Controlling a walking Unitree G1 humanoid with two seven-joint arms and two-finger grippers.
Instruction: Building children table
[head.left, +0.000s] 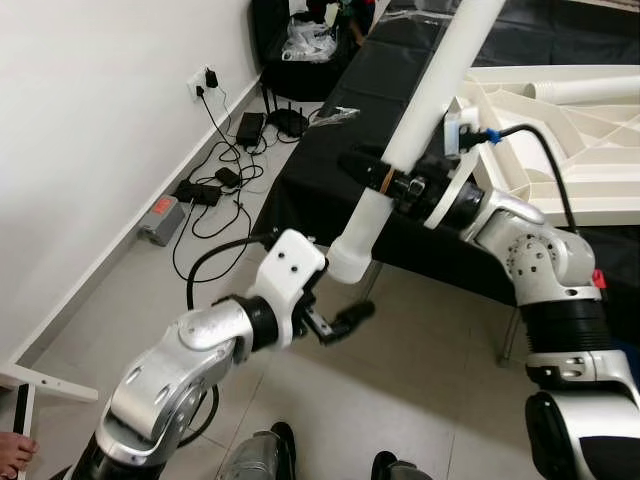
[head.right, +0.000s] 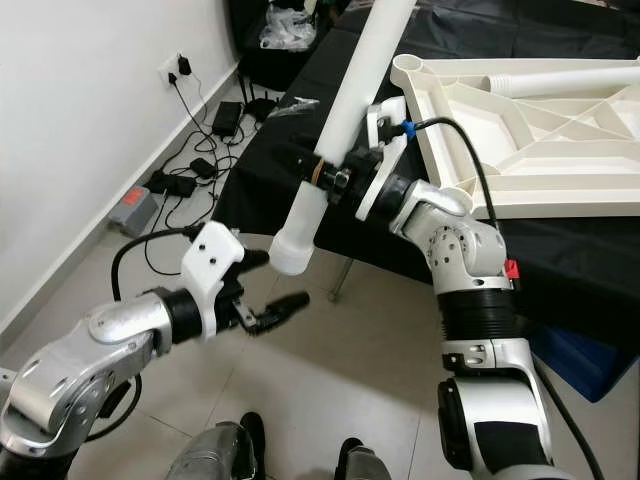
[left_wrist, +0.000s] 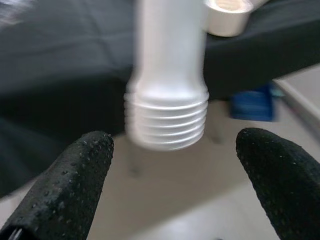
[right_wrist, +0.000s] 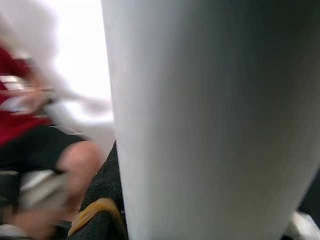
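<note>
Left wrist view: threaded end of long white plastic table leg just beyond open left hand, long axis tilted upward-far; right hand clamped mid-leg, near black-draped surface.

White wall, tiled floor

Probably home room: tiled floor, wall socket

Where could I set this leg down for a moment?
The black-covered bench is bare on the strip left of the upturned tabletop. The tile floor ahead is open. Avoid the wall side, crowded with cables.
</note>
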